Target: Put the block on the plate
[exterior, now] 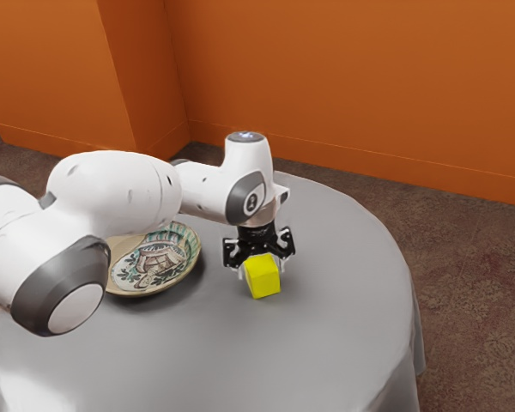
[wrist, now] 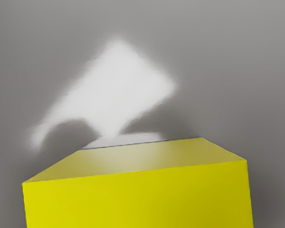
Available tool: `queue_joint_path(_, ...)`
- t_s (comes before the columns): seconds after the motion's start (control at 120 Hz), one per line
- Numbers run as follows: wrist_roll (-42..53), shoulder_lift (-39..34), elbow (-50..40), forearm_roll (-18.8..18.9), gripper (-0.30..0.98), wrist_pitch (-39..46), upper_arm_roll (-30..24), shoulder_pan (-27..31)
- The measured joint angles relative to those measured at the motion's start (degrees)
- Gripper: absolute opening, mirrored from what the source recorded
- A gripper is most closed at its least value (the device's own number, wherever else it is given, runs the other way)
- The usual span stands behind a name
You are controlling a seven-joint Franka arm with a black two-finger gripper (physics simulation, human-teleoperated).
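You had a slip to guard against first: the block (exterior: 263, 281) sat low in the gripper (exterior: 262, 272) and looked tilted in the exterior view, so a weak or off-centre pinch could have let it turn or drop short of the plate (exterior: 160, 260). Its smooth, flat sides probably needed a steady squeeze, and a quick swing toward the plate might have worked it loose.

Your other danger was height. You could not tell whether the block's underside was clear of the table (exterior: 326, 343); had you gone sideways too low, it could have dragged, or struck the plate's raised rim and pushed the plate away. Letting go too near that rim could have left the block leaning on it or tumbling off, and the sloping inside might have made it slide even after a good release.

As for how it lay, the block was between the tips of the gripper, one finger against each side, so you appeared to have it pinched. Both were beside the plate, toward the exterior view's right, with a gap between block and rim. The block was not on the plate; you seemed to need a lift, then a carry over the plate's middle.
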Motion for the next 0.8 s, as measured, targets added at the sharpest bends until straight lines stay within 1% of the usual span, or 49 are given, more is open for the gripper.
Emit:
queue_joint_path(0.083,-1.18,0.48,0.0,0.0,0.67,0.5,-0.1,0.0)
queue_joint_path(0.275,-3.33,0.7,-0.05,0.07,0.5,0.75,-0.11,0.11)
queue_joint_path(0.392,-4.31,0.9,-0.09,0.08,0.44,0.7,-0.1,0.1)
queue_joint_path(0.667,-5.97,0.13,-0.21,0.12,0.42,0.07,0.16,-0.18)
queue_joint_path(0.8,-6.56,-4.19,-0.48,0.21,0.41,-1.43,0.39,1.12)
